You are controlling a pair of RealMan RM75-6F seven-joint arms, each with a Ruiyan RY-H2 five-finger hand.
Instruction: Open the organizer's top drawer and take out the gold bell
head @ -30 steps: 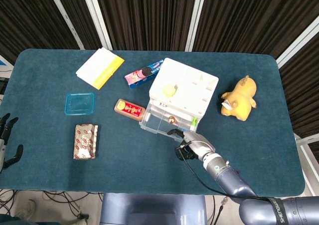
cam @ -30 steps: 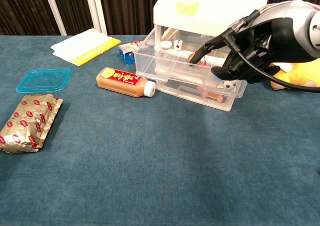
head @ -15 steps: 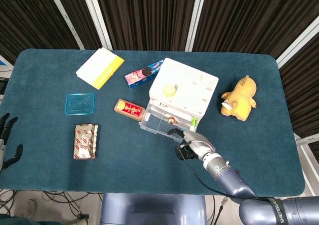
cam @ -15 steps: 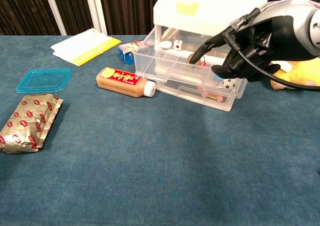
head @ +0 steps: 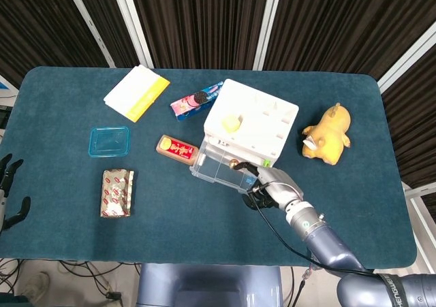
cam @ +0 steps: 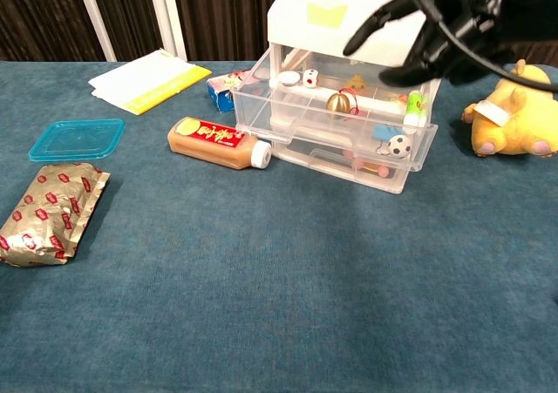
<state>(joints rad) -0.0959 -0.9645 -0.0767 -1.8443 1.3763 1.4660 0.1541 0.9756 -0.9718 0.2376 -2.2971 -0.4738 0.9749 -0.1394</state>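
**Bell sits exposed in the open top drawer, robot hand above it**

The bell stands in the pulled-out top drawer of the organizer, in a middle compartment near the drawer's front wall. It looks upright, with its loop at the top and its round body below, so its long axis runs roughly vertical; the head view shows it only as a small gold spot.

The drawer-opening step looks done: the drawer juts out past the one beneath it, and its contents lie in plain sight. What remains is the reach and lift.

The right robot hand hovers above the drawer's right end, fingers spread apart and holding nothing, one finger stretched out over the organizer's lid. It touches neither bell nor drawer as far as the chest view shows. The left robot hand rests at the counter's far left edge, fingers apart and empty.

My judgement of the next move: the right robot hand needs to come down and shift left, so that thumb and a finger can close on the bell from above. Neighbours crowd in: a die behind, a small ball and a green-tipped piece to the right. The dividers leave little room, so a narrow pinch suits better than a full grasp.
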